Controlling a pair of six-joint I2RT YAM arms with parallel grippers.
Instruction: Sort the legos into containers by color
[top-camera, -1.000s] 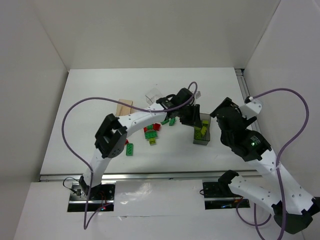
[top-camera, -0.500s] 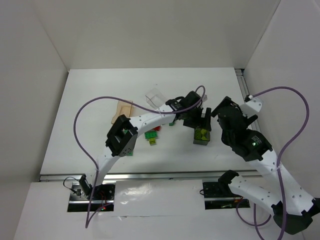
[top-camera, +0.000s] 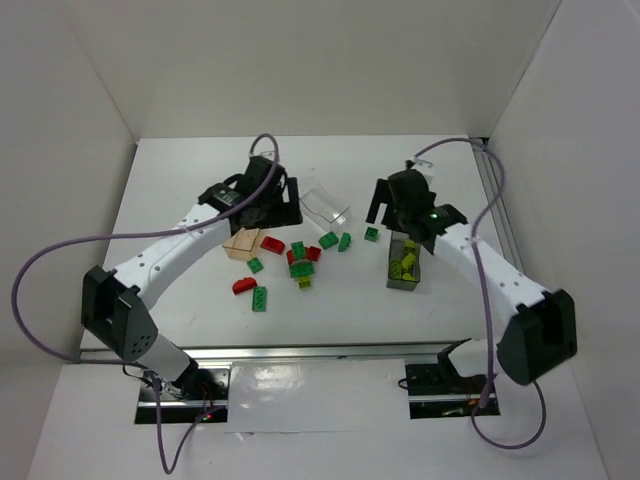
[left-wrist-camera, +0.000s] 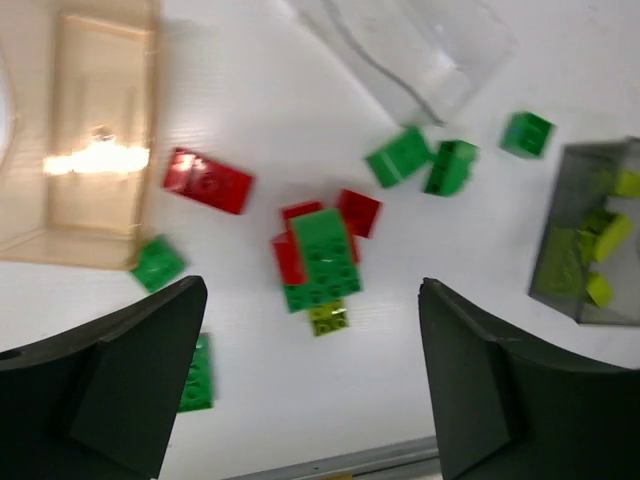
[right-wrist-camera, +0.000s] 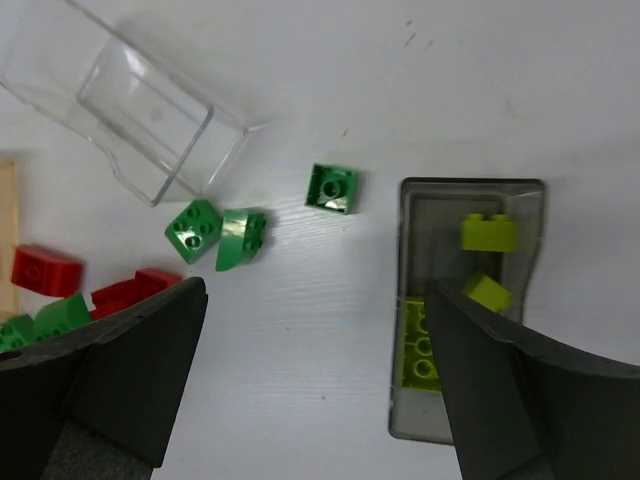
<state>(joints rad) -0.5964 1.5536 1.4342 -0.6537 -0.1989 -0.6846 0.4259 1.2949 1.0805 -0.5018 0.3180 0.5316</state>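
Red, green and yellow-green legos lie loose mid-table: a stacked cluster (top-camera: 303, 266) (left-wrist-camera: 320, 255), a red brick (left-wrist-camera: 208, 181) and green bricks (left-wrist-camera: 400, 157) (right-wrist-camera: 333, 187). The tan container (top-camera: 243, 243) (left-wrist-camera: 90, 140) shows nothing inside. A clear container (top-camera: 325, 205) (right-wrist-camera: 130, 110) lies tipped. The dark grey container (top-camera: 403, 265) (right-wrist-camera: 470, 210) holds yellow-green bricks (right-wrist-camera: 488, 232). My left gripper (top-camera: 265, 205) (left-wrist-camera: 312, 380) hovers open above the cluster, holding nothing. Open and empty too, my right gripper (top-camera: 393, 205) (right-wrist-camera: 315, 390) hangs between the green bricks and the grey container.
White walls close in the table on the left, back and right. A metal rail (top-camera: 300, 350) runs along the near edge. Purple cables loop from both arms. More bricks, one red (top-camera: 244, 286) and one green (top-camera: 260, 298), lie toward the near left.
My left gripper opened above the grey container and swung back left to above the cluster. The right arm came in from the right to beside the grey container.
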